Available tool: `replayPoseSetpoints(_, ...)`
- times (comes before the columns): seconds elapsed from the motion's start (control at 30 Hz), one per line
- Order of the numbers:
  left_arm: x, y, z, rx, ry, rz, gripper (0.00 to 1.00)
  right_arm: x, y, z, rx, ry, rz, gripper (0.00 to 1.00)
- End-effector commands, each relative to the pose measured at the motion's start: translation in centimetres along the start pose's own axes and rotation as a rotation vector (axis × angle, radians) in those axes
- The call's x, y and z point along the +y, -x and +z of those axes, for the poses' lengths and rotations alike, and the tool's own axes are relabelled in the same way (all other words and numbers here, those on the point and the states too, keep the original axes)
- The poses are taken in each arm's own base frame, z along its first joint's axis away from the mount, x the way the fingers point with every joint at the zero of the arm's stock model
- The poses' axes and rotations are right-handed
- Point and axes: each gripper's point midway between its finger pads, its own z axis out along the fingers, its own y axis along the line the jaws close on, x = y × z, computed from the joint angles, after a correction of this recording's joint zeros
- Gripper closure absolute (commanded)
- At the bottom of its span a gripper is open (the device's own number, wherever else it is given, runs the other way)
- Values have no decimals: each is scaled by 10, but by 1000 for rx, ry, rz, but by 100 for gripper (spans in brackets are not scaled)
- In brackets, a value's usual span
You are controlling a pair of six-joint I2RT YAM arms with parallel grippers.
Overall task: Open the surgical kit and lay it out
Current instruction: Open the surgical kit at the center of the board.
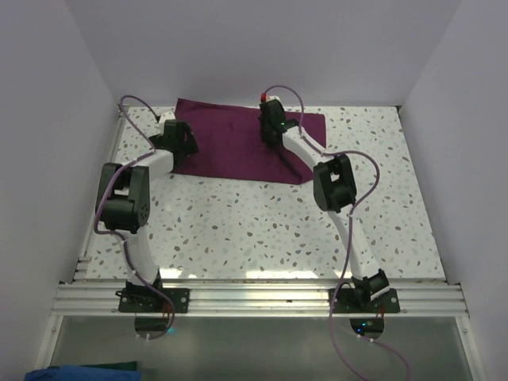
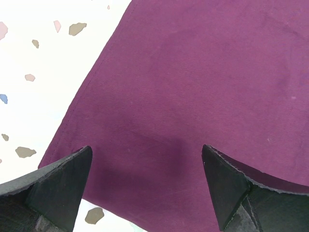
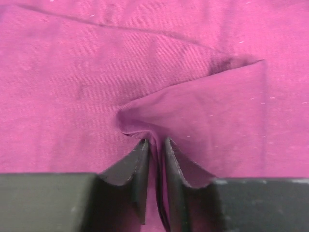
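The dark purple cloth wrap [image 1: 238, 143] lies folded at the back of the table. My left gripper [image 1: 176, 131] is open over the cloth's left corner [image 2: 193, 96], its fingers [image 2: 58, 183] apart with cloth between them, holding nothing. My right gripper [image 1: 272, 127] is shut on a pinched fold of the cloth [image 3: 193, 111], with fabric squeezed between the fingertips [image 3: 140, 159]. The steel tray and the silver instruments are hidden.
The speckled white table [image 1: 278, 230] extends in front of the cloth. White walls stand close on the left, right and back. An aluminium rail [image 1: 254, 298] with the arm bases runs along the near edge.
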Motion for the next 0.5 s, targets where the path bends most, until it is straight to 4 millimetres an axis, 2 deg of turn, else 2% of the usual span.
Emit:
replayPoseSetpoints(0.0, -5, 15, -1, -50, -23, -41, 0, -12, 23, -10, -49, -61, 1, 83)
replayPoseSetpoints(0.03, -5, 14, 0, -50, -23, -41, 0, -13, 22, -11, -46, -67, -2, 94)
replayPoseSetpoints(0.07, -5, 14, 0, -49, -24, -41, 0, -15, 23, -13, -47, -81, -4, 100)
replayPoseSetpoints(0.17, -6, 13, 0, -47, -25, -42, 0, -20, 24, -16, -49, -97, -3, 100)
replayPoseSetpoints(0.27, -7, 18, -3, -53, -32, -45, 0, -20, 31, -28, -64, -94, 2, 100)
replayPoseSetpoints(0.3, -7, 22, -7, -61, -37, -49, 0, -19, 40, -37, -79, -83, 8, 100)
replayPoseSetpoints(0.33, -7, 24, -9, -65, -39, -51, 0, -17, 39, -40, -75, -78, 12, 100)
replayPoseSetpoints(0.37, -6, 25, -12, -68, -39, -54, 0, -15, 40, -44, -74, -63, 14, 100)
replayPoseSetpoints(0.4, -6, 32, -18, -81, -44, -61, 0, -6, 51, -58, -94, -25, 20, 100)
replayPoseSetpoints(0.43, -5, 36, -22, -91, -43, -66, 0, -1, 45, -62, -80, -11, 10, 100)
replayPoseSetpoints(0.47, -3, 34, -25, -89, -41, -66, 0, 6, 47, -70, -87, 6, 2, 100)
